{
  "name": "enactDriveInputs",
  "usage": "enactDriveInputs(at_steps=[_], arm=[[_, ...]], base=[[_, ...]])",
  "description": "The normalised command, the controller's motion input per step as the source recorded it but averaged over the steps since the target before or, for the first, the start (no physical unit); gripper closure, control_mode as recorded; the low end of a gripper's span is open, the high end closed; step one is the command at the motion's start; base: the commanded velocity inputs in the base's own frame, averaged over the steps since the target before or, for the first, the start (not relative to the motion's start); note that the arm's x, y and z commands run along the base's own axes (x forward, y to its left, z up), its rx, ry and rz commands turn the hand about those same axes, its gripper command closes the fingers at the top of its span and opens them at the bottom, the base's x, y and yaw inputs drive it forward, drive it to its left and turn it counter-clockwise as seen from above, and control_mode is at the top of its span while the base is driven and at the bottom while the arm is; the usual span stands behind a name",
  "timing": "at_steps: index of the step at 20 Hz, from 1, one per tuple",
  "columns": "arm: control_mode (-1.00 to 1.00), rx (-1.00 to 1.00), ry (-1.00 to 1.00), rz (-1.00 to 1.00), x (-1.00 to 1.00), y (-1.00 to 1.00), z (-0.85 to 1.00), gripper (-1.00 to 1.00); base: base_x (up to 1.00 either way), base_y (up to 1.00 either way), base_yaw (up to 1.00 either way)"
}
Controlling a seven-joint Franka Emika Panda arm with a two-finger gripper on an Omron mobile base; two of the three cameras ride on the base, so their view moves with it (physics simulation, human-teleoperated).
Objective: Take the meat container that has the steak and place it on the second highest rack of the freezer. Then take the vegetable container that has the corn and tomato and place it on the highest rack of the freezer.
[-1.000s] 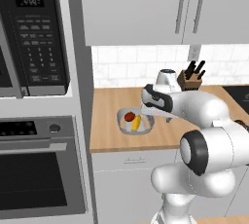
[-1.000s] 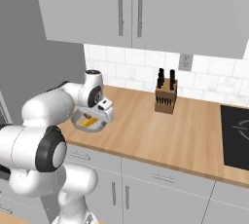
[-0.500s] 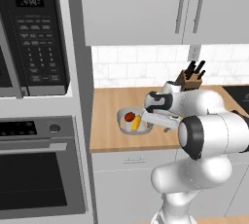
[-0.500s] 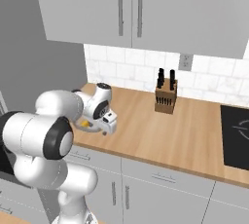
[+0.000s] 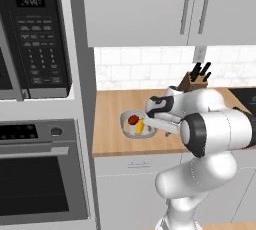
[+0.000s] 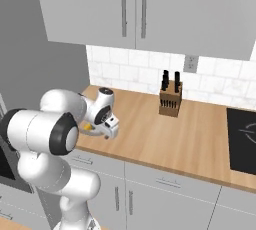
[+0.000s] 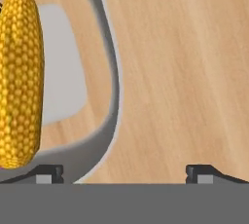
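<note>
A wooden tabletop spans mid-frame. A knife block stands toward the white tiled backsplash. A microwave sits upper left, an oven below it. Grey wall cabinets hang above; a dark cooktop lies at right.

The robot's arm is made of fat, rounded glossy white segments joined like swollen tubes. Between segments sit dark charcoal rings, one broad black band circling the large joint nearest the camera. The lower body is a smooth white column that bulges and narrows. The wrist ends in a white block with a dark face and small grey details, carrying the gripper, whose two small finger tips are dark with lighter grey pads.
</note>
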Motion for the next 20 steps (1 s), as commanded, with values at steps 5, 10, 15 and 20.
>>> enactDriveInputs(at_steps=[5, 10, 15, 20], arm=[[-1.0, 0.0, 0.0, -0.08, 0.25, 0.06, -0.17, -1.0], [-1.0, 0.0, 0.0, -0.06, 0.1, 0.0, -0.26, -1.0], [-1.0, 0.0, 0.0, -0.03, 0.01, 0.0, -0.38, -1.0], [-1.0, 0.0, 0.0, -0.02, 0.02, 0.0, -0.31, -1.0]], base=[[0.0, 0.0, 0.0], [0.0, 0.0, 0.0], [0.0, 0.0, 0.0], [0.0, 0.0, 0.0]])
